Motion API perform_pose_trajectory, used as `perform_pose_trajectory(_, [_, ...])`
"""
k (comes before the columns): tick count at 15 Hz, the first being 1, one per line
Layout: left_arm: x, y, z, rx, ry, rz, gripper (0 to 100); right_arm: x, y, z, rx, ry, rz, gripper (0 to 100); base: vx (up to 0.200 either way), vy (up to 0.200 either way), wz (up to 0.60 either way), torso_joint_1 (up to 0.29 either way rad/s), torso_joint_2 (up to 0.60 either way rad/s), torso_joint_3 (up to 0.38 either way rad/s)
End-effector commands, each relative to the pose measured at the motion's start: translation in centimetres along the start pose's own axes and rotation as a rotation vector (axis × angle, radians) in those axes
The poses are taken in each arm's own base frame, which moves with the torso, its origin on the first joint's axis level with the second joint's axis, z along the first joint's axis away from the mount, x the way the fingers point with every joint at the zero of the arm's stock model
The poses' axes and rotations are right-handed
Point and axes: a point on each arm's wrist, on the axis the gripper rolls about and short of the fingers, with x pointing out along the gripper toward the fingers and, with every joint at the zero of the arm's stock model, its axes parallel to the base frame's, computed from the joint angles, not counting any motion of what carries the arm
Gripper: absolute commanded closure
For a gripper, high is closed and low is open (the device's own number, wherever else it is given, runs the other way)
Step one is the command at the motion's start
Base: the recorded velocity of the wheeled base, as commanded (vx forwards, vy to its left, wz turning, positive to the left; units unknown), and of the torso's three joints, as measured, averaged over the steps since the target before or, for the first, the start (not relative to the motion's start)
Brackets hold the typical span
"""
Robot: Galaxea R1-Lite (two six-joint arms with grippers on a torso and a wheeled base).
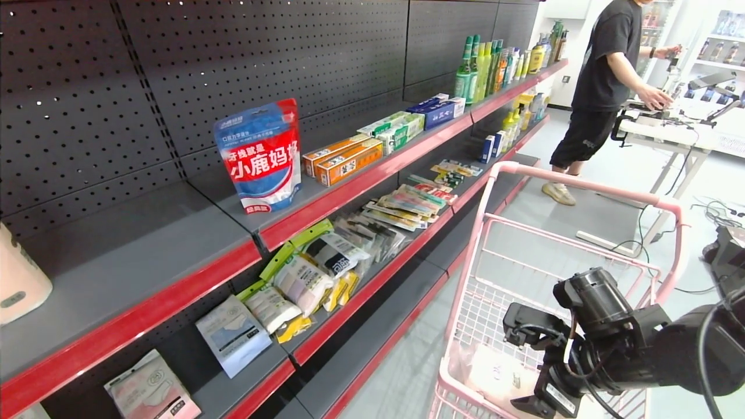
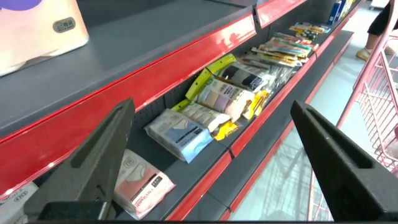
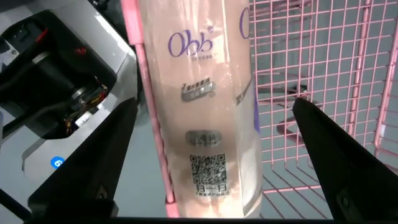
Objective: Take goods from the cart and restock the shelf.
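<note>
Far left, a white plastic-wrapped roll pack (image 1: 17, 279) sits on the grey, red-edged metal shelf (image 1: 145, 244), upper tier. It has a small grey label, too small to make out. The left tool (image 2: 211, 106) is near the lower tier with its fingers spread wide and nothing between them.

Beside the roll pack is a wide bare stretch of shelf, then a blue-and-red standing pouch (image 1: 262, 154) with large white characters on a red band. Next come orange cartons (image 1: 343, 160), then green-and-white boxes (image 1: 396, 128), all printed but left unread here.

On the right is the pink wire cart (image 1: 582, 192). The task's item, a pale translucent wrapped pack (image 3: 199, 106), lies inside it. The pack carries a purple logo, two grey marks and a QR code.

The right tool (image 3: 214, 102) hangs over that pack with its fingers wide apart on either side, not gripping it.

Progress, as a judgement: some stock is on the shelf, a gap is unfilled, and the pack is not yet picked. What is left is to close on the pack, lift it and carry it across to the bare stretch.
</note>
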Motion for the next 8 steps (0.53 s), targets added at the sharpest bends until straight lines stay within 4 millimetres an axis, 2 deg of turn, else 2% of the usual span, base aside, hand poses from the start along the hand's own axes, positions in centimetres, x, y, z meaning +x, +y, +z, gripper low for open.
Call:
perform_pose_trajectory(1, [0.0, 0.0, 0.0, 0.0, 0.0, 0.0, 0, 0.8, -0.4, 0.3, 0.002, 0.009, 0.006, 0, 0.0, 0.0, 0.0, -0.017, 0.06, 0.032])
perform_pose_trajectory(8, [0.0, 0.0, 0.0, 0.0, 0.0, 0.0, 0, 2.2, 0.1, -0.1, -0.003, 0.038, 0.08, 0, 0.0, 0.0, 0.0, 0.0, 0.0, 0.0])
